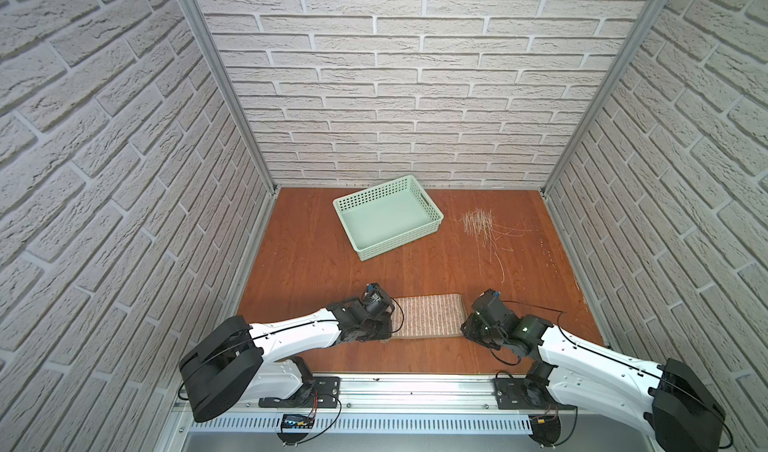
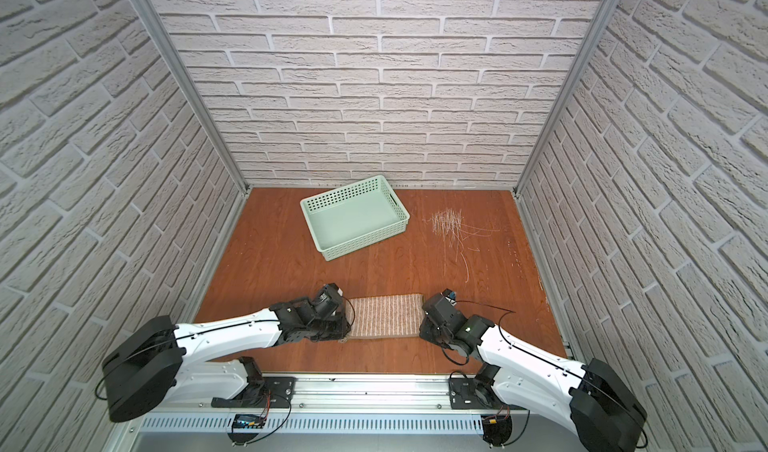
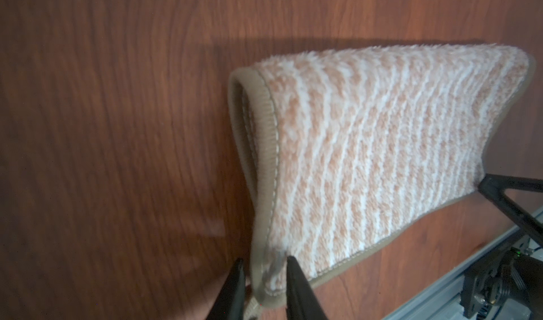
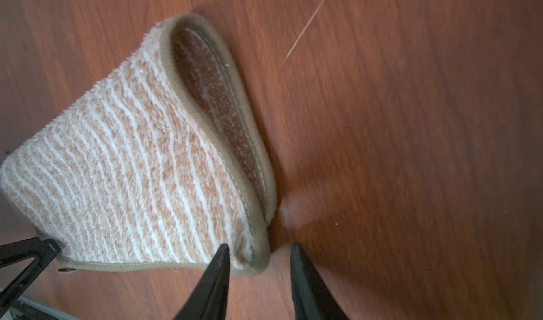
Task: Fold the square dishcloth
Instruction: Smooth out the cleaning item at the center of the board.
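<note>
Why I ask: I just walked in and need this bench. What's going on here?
A bimanual robot is working on the square dishcloth. It lies folded double on the wooden table. The left end effector and the right end effector each straddle one near corner of it, jaws apart, not clamped. The green basket stands farther back, apart.

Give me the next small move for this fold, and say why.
Probably close both grippers. The left gripper and right gripper each straddle a near corner of the cloth, already folded once, with jaws apart; gripping must come before lifting for another fold.
</note>
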You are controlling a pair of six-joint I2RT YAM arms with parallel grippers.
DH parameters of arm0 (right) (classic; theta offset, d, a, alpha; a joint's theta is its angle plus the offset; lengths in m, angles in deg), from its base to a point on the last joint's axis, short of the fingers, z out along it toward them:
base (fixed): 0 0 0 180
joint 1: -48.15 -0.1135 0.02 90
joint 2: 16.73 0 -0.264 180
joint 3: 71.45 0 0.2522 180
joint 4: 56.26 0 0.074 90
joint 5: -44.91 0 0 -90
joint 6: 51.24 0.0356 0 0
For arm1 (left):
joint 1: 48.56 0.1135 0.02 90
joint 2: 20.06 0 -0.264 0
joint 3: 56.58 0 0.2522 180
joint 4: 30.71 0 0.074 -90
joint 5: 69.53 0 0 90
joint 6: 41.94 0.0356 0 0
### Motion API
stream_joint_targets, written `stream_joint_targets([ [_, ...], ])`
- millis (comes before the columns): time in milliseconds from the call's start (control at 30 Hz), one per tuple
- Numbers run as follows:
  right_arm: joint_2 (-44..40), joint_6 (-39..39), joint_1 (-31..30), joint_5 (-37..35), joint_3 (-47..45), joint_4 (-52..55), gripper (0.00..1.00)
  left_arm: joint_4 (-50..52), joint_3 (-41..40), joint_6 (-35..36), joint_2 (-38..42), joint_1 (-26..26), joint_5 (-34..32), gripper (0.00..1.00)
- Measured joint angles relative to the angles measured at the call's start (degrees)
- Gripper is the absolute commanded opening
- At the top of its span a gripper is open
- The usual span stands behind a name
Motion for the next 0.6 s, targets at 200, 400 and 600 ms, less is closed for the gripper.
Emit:
stream_joint_targets([
  [200,2.9,0.0,0.0,1.2,-0.1,-3.3,0.16,0.1,0.0,0.0,0.1,0.0,0.1,0.20],
  [400,3.3,-0.3,0.0,1.0,0.5,-2.1,0.03,0.3,0.0,-0.1,0.8,0.0,0.2,0.07],
  [600,-1.9,-1.5,0.0,-1.5,4.7,5.6,0.04,1.8,1.4,-0.1,2.7,0.0,0.6,0.00],
])
